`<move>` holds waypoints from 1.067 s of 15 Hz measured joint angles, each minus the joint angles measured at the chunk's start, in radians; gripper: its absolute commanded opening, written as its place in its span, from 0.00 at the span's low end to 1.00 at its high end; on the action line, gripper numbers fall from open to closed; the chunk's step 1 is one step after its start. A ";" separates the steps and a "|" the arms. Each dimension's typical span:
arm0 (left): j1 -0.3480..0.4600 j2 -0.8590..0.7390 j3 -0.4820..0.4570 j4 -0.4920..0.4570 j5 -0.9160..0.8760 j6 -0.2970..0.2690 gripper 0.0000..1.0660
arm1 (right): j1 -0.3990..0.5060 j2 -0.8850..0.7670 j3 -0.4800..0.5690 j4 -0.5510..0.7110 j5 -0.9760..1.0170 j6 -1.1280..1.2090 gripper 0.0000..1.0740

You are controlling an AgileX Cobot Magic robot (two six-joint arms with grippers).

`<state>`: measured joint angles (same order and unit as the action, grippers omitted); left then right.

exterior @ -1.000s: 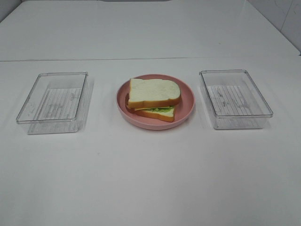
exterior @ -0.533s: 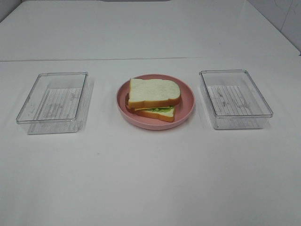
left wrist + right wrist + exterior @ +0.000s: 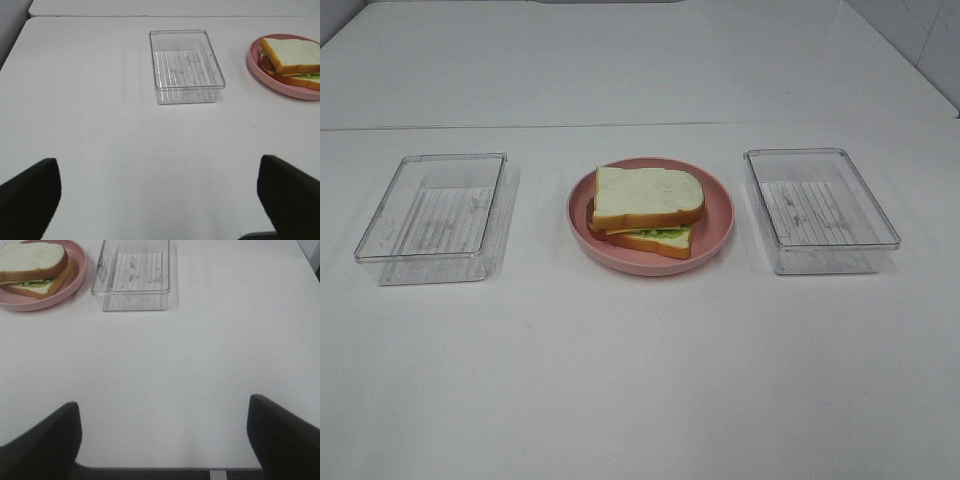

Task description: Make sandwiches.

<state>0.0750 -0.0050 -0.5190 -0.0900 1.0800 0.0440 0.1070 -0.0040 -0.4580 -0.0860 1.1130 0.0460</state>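
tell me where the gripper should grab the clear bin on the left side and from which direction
Grip the clear bin by one long side wall, coming straight down from above with one finger inside and one outside. It is an open-topped, thin-walled rectangle with nothing visible inside, so a wall probably fits between open jaws where the full width might not. The left gripper, open and facing it, is closest.

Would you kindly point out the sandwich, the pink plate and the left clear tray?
sandwich (image 3: 648,195), exterior high view, top bread slice.
pink plate (image 3: 718,215), exterior high view, bare right rim.
left clear tray (image 3: 432,219), exterior high view, ribbed floor.
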 measured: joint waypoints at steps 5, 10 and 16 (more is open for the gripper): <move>0.000 0.000 0.000 0.000 0.000 0.000 0.96 | -0.032 0.000 0.000 0.002 0.000 -0.004 0.81; 0.000 0.000 0.000 0.000 0.000 0.000 0.96 | -0.057 0.000 0.000 0.004 -0.001 -0.004 0.81; 0.000 0.000 0.000 0.000 0.000 0.000 0.96 | -0.057 0.000 0.000 0.004 -0.001 -0.004 0.81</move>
<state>0.0750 -0.0050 -0.5190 -0.0900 1.0800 0.0440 0.0500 -0.0040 -0.4580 -0.0820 1.1120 0.0420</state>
